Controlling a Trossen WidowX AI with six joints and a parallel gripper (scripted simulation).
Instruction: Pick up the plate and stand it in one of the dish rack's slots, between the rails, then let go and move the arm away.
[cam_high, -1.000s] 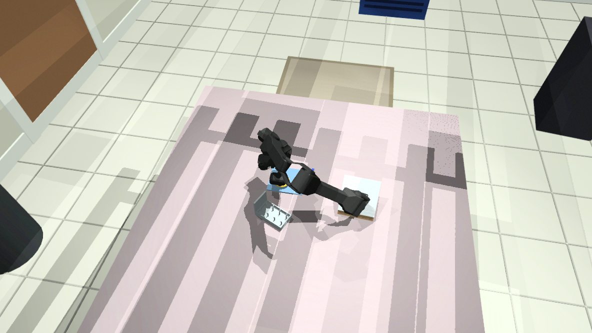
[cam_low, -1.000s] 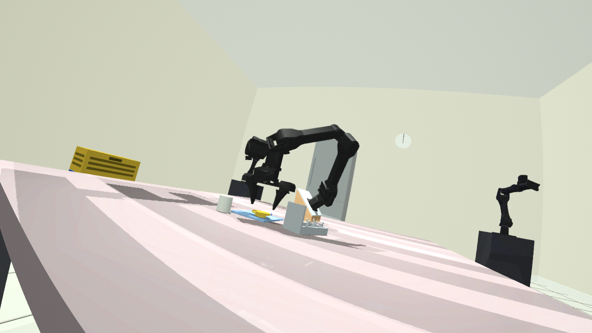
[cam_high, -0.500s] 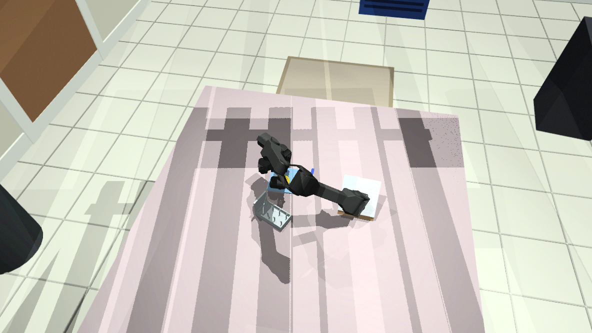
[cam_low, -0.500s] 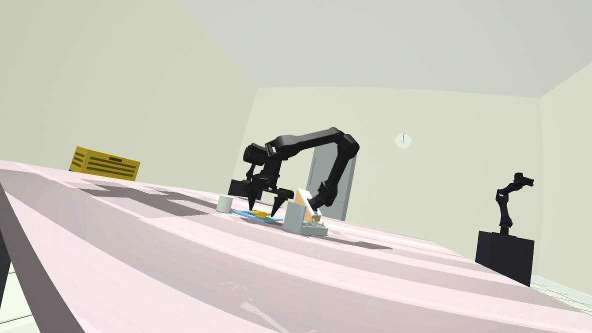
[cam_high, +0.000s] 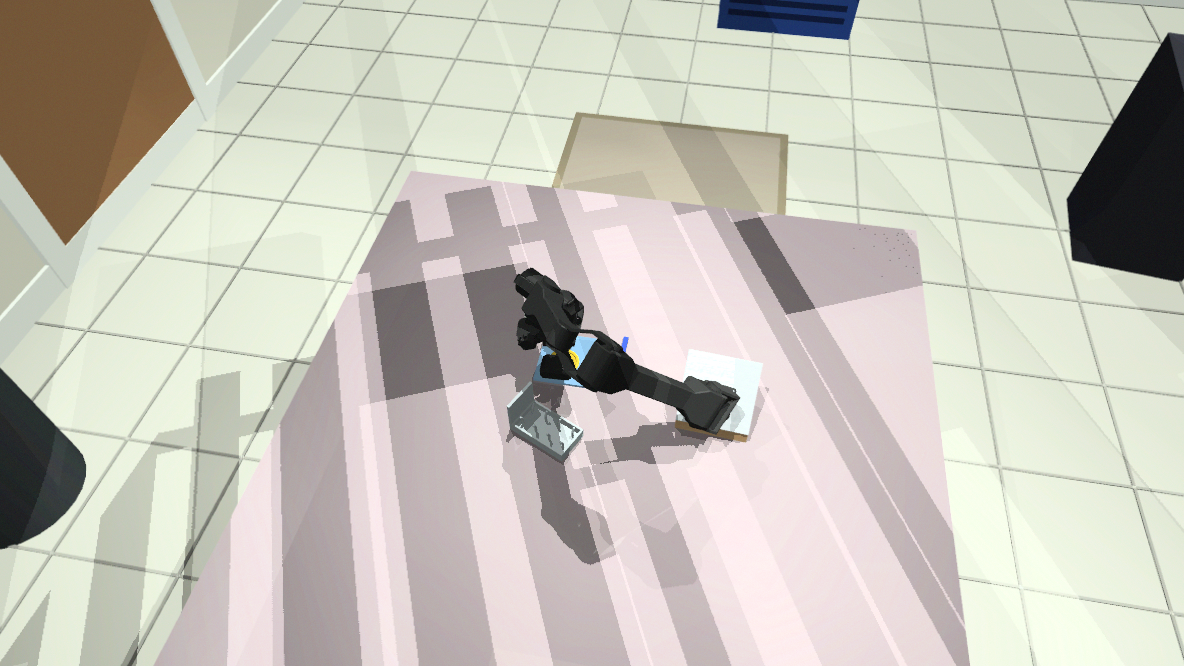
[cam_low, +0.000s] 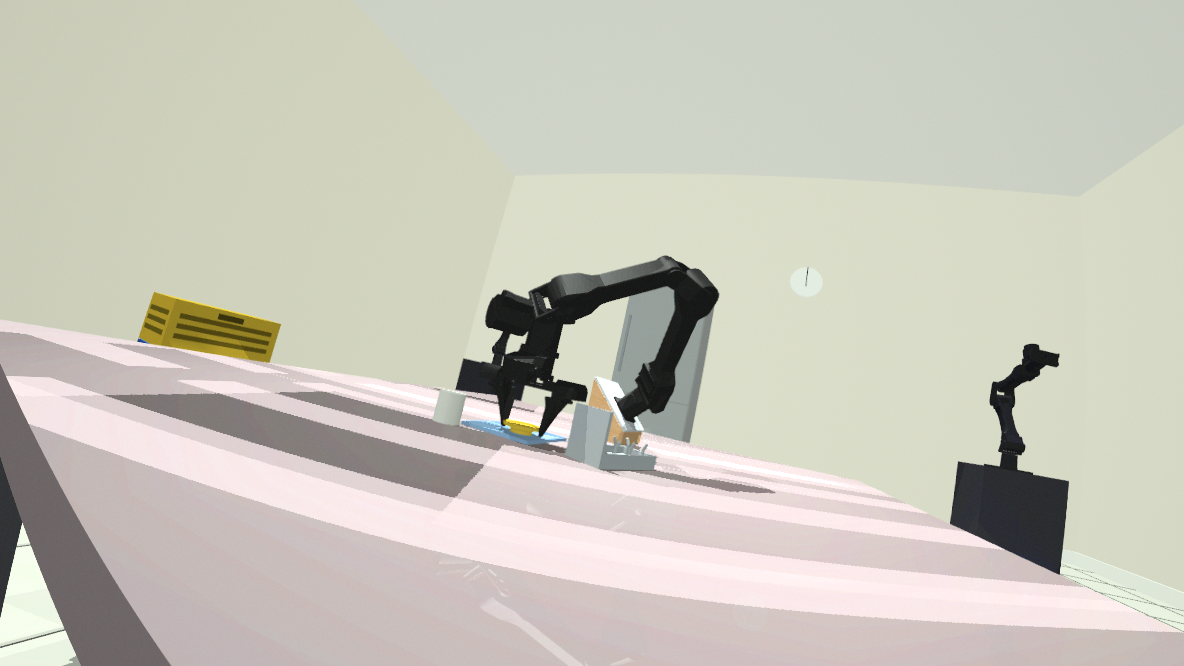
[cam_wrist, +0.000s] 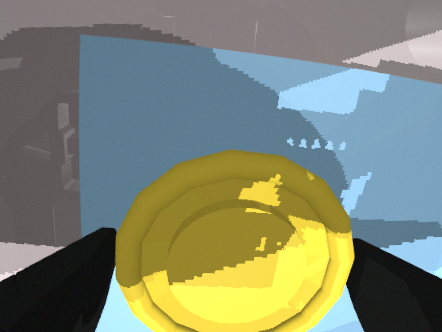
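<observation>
The yellow round plate (cam_wrist: 235, 245) (cam_low: 521, 425) (cam_high: 572, 357) lies flat on a light blue mat (cam_wrist: 150, 125) (cam_low: 480, 426) (cam_high: 589, 341). My gripper (cam_wrist: 233, 247) (cam_low: 523, 428) is down at the plate, open, with one black finger on each side of the rim, close to it or just touching. The plate rests on the mat. The grey dish rack (cam_high: 542, 426) (cam_low: 608, 451) stands empty on the table just in front of the mat. In the overhead view my wrist covers most of the plate and the fingers.
A white cup (cam_low: 449, 405) stands beyond the mat. A white board on a wooden base (cam_high: 732, 372) sits at the arm's foot. A small blue stick (cam_high: 625, 342) lies by the mat. A yellow crate (cam_low: 211, 327) is far off.
</observation>
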